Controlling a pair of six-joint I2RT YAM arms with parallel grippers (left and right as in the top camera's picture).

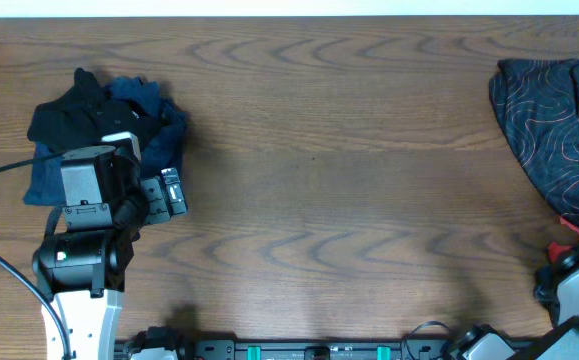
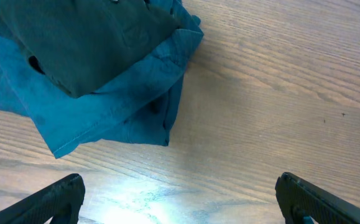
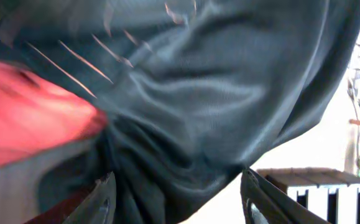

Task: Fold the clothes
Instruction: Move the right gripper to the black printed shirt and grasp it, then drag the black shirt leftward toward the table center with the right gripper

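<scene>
Counter (image 1: 349,150) of wood grain bears the black contour-lined jersey (image 1: 559,120) at its right edge and a blue-and-black clothes heap (image 1: 99,120) at left, the left pincer (image 2: 180,190) spread wide and empty beside that heap, the right pincer (image 3: 176,193) sunk in jersey cloth, its grip impossible to tell.

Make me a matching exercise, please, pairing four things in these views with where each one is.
Things:
1. patterned jersey
2. blue garment
3. dark plain garment
4. left tool

Places:
A. lying on top of the blue cloth
B. open, over bare table
C. at the right edge, seen from overhead
D. bottom of the left pile

Pairs: 1-C, 2-D, 3-A, 4-B
</scene>
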